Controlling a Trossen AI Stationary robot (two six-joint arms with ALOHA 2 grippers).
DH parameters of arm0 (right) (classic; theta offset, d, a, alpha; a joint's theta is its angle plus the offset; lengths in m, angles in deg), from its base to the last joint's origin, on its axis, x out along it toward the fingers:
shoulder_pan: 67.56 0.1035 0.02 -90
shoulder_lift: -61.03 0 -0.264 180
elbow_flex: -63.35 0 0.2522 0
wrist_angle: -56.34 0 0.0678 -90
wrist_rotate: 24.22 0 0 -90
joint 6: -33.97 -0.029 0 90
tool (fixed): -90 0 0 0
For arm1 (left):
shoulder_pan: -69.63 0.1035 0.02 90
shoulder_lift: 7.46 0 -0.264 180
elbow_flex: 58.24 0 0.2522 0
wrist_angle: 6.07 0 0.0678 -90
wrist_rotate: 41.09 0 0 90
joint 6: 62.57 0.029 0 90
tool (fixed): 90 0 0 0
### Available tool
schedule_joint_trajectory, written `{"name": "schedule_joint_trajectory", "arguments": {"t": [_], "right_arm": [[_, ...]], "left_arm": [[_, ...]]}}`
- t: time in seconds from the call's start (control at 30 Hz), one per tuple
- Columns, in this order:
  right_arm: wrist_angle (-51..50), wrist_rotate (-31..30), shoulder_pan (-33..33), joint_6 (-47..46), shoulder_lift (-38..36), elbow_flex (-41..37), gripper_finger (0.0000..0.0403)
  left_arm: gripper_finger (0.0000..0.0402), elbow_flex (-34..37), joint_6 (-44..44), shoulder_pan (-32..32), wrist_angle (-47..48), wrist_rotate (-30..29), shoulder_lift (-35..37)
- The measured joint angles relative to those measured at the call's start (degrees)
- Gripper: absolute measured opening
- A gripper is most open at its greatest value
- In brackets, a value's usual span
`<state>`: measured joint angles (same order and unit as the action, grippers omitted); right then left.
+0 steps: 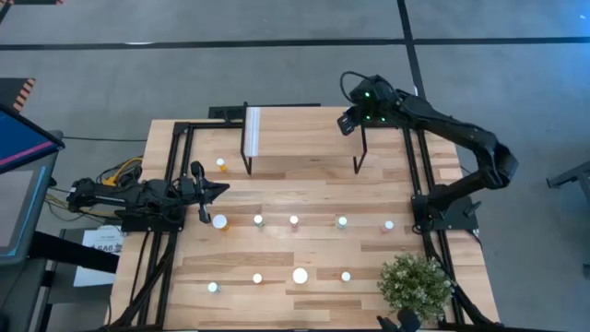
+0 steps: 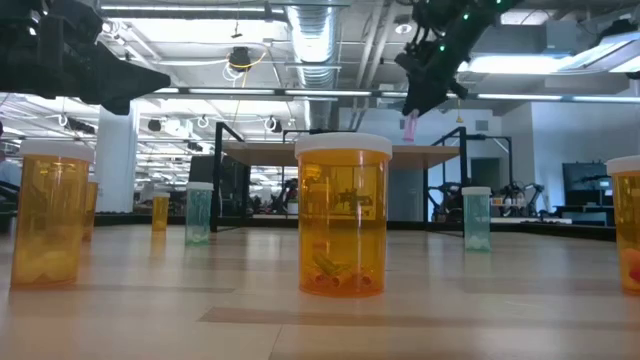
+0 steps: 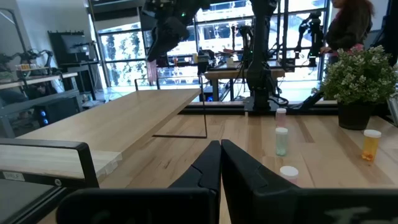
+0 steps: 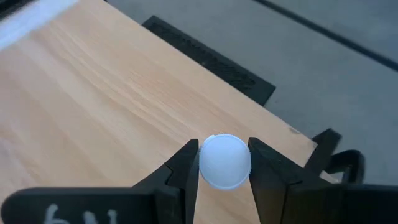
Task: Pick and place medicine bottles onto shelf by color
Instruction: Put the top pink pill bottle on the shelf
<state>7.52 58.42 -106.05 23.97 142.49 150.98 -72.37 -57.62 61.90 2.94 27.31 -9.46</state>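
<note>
The shelf (image 1: 304, 138) stands at the table's far side, its white end panel (image 1: 251, 129) on the left. My right gripper (image 1: 348, 120) hovers over the shelf's right end, shut on a small pink medicine bottle (image 2: 409, 126) with a white cap. My left gripper (image 1: 221, 189) is shut and empty, well above the table near its left edge. Several white-capped bottles stand upright on the table in two rows, such as one in the middle row (image 1: 294, 220) and a larger one in the near row (image 1: 300, 275). An orange one (image 1: 221, 166) stands left of the shelf. My right gripper pinches the bottle's white cap (image 4: 225, 160) between its two fingers, one on each side. The fingers come from above, pointing down. The pink body (image 2: 409, 128) hangs upright below them, clear of the shelf's plank top (image 4: 93, 93).
A bushy potted plant (image 1: 417, 281) stands at the table's near right corner. A black frame (image 1: 419, 166) runs along the table's sides. Large orange bottles (image 2: 343, 215) stand close to the low camera. A person (image 3: 348, 25) shows in the room beyond the table.
</note>
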Motion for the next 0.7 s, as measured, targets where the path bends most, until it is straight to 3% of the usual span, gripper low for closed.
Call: {"name": "schedule_joint_trajectory", "arguments": {"t": [0.33,0.7], "right_arm": [[-0.9,2.3,-3.7,0.7,0.3,0.0,0.0132],[-1.3,3.4,-3.6,1.5,2.3,0.0,0.0133]], "left_arm": [[0.0,0.0,0.0,0.0,0.0,0.0,0.0],[0.0,0.0,0.0,0.0,0.0,0.0,0.0]]}}
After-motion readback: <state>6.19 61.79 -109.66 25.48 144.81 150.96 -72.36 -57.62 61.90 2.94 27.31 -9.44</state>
